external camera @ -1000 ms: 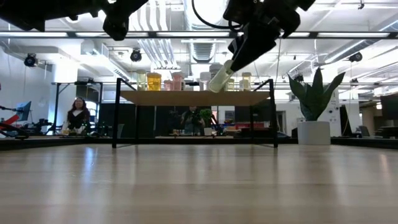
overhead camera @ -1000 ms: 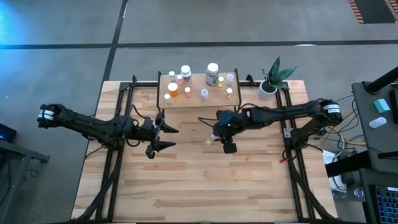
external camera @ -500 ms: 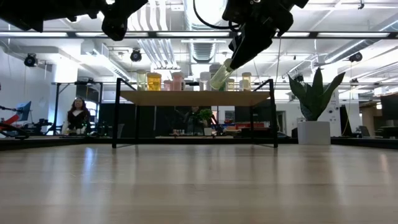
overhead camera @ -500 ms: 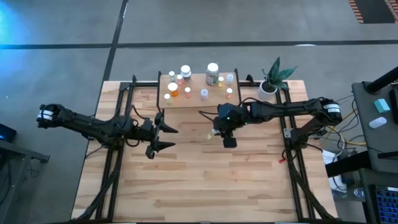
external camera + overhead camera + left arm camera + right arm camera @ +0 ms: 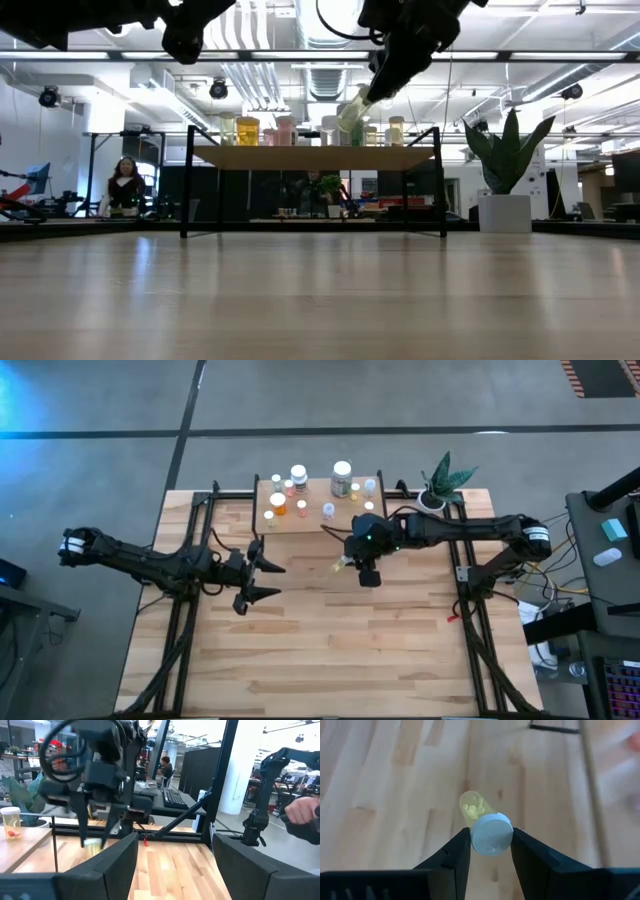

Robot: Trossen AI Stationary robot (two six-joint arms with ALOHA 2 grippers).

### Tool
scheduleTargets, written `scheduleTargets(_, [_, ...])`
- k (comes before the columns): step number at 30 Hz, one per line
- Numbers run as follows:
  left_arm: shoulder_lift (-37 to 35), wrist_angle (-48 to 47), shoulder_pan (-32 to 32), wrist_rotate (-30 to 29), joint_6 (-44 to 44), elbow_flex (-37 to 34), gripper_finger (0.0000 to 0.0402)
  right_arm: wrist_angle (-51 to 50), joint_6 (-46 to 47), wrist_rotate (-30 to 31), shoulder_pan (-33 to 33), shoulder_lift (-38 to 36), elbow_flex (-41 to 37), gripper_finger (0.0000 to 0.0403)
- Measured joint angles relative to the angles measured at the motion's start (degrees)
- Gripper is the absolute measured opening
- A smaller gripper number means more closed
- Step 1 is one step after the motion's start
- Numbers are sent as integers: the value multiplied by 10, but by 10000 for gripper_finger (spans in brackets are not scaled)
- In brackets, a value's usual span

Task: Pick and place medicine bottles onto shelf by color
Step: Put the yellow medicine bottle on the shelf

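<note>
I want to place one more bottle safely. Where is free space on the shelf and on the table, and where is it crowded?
The small light-wood shelf is crowded: about a dozen bottles stand across it, with a mostly open strip along its near edge. The large plank table is bare on its near half, in front of the open left gripper and the right gripper, which holds a yellow white-capped bottle.

a plank table (image 5: 320, 650) carries a low shelf (image 5: 316, 520) holding perhaps eleven bottles (image 5: 342, 477).
</note>
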Motion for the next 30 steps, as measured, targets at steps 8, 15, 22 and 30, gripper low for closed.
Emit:
scheduleTargets(8, [-2, 0, 0, 0, 0, 0, 240, -80, -33, 60, -31, 0, 74, 118])
scheduleTargets(15, [-2, 0, 0, 0, -2, 0, 240, -130, -57, 70, -60, 0, 139, 126])
scheduleTargets(22, [-2, 0, 0, 0, -3, 0, 240, -152, -85, 75, -93, 0, 171, 123])
scheduleTargets(30, [-2, 0, 0, 0, -3, 0, 240, -175, -99, 74, -128, 14, 181, 128])
